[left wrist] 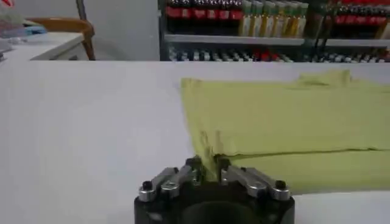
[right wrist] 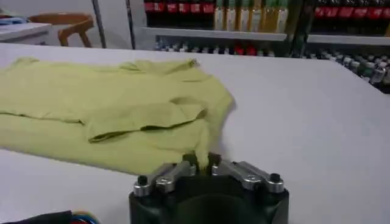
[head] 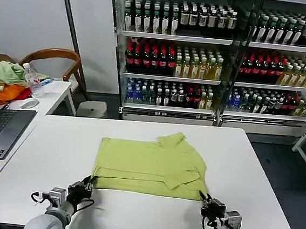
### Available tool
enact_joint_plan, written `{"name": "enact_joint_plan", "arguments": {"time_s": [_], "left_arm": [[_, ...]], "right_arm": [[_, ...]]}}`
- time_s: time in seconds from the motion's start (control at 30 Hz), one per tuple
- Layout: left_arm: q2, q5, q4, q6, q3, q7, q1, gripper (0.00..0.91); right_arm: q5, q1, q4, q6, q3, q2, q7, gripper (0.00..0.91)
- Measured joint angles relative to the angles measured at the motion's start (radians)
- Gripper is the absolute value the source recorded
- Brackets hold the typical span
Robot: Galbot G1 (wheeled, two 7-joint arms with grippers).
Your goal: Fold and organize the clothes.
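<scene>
Pinching the near corners of the shirt (head: 151,166), our left gripper (head: 88,184) and right gripper (head: 205,199) are each clamped on cloth. Shirt lies partly folded mid-table (head: 256,173); a sleeve seems tucked across the right side.

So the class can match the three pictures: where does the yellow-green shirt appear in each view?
Head view: the shirt lies mid-table, its near corners at the left claw and right claw.
Left wrist view: the shirt spreads beyond the claw.
Right wrist view: the shirt spreads beyond the claw.
Shared landmark: the drinks shelves behind the table.
</scene>
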Motion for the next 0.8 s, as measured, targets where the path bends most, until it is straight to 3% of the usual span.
{"name": "enact_joint_plan", "arguments": {"time_s": [0.8], "left_arm": [[0.027, 0.089, -0.181, -0.031, -0.125, 0.070, 0.249, 0.040]], "right_arm": [[-0.070, -0.252, 0.182, 0.034, 0.085, -0.031, -0.008, 0.000]]}}
